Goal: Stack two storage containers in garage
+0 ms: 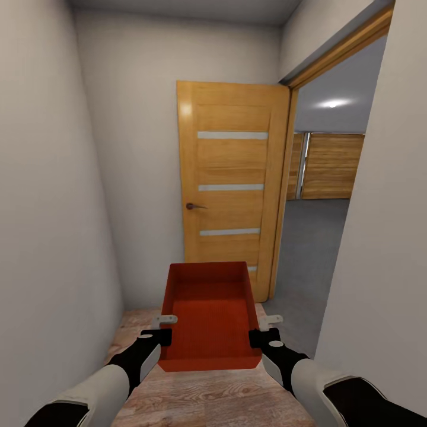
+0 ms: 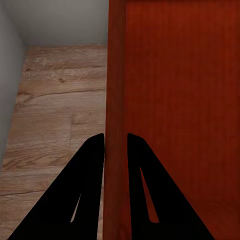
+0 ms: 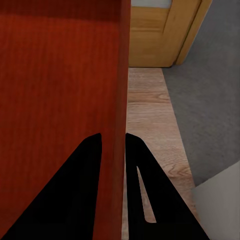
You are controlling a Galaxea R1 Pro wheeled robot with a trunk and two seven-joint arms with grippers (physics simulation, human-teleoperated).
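One storage container (image 1: 210, 317), orange-red and open-topped, sits up in the air between both arms, over the light wood-plank flooring (image 1: 207, 397) of a narrow hallway. The left claw (image 1: 161, 332) is clamped on its left wall, one finger inside and one outside, and the right claw (image 1: 261, 332) is pinched on the right wall the same way. Straight ahead there's an orange-wood door (image 1: 228, 184) swung open, with grey concrete floor (image 1: 308, 249) through the doorway on the right.

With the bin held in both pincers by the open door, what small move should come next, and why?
Probably turn right and roll through the doorway: both pincers, left and right, clamp the orange-red bin's side walls, and the grey concrete floor lies to the right, past the open orange-wood door.
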